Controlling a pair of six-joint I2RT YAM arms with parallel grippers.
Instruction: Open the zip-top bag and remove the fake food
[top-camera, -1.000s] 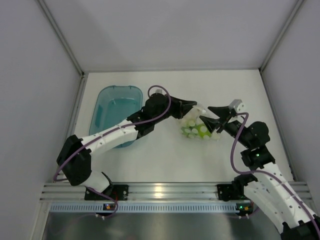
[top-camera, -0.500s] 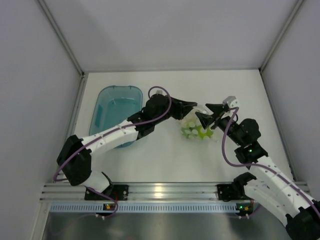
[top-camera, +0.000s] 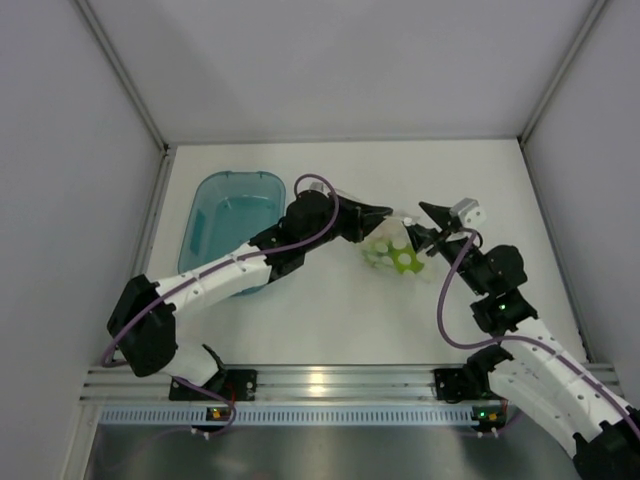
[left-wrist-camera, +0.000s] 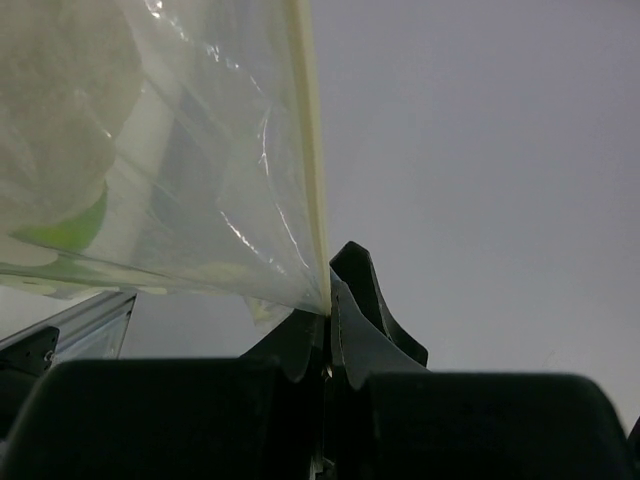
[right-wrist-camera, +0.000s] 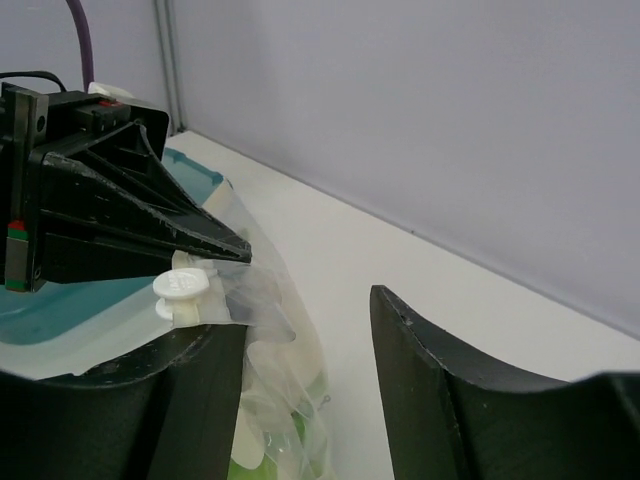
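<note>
The zip-top bag (top-camera: 390, 250) hangs a little above the table, clear with pale dots. My left gripper (top-camera: 382, 213) is shut on its top edge; the left wrist view shows the jaws (left-wrist-camera: 328, 312) pinching the bag's seam (left-wrist-camera: 312, 180). The bag's own print shows as lime green with pale dots (top-camera: 405, 262), also in the left wrist view (left-wrist-camera: 70, 232) and the right wrist view (right-wrist-camera: 248, 464); the single pieces of fake food cannot be told apart. My right gripper (top-camera: 425, 228) is open, and the bag (right-wrist-camera: 275, 330) lies against its left finger (right-wrist-camera: 195, 400). The white slider (right-wrist-camera: 185, 285) sits by the left gripper's tip (right-wrist-camera: 215, 243).
A teal plastic tub (top-camera: 232, 225) stands at the left, partly under my left arm. White walls close the table at the back and both sides. The aluminium rail with the arm bases runs along the near edge.
My right gripper is still at the bag's top corner beside the left gripper. The bag has stayed nearly where it was.
</note>
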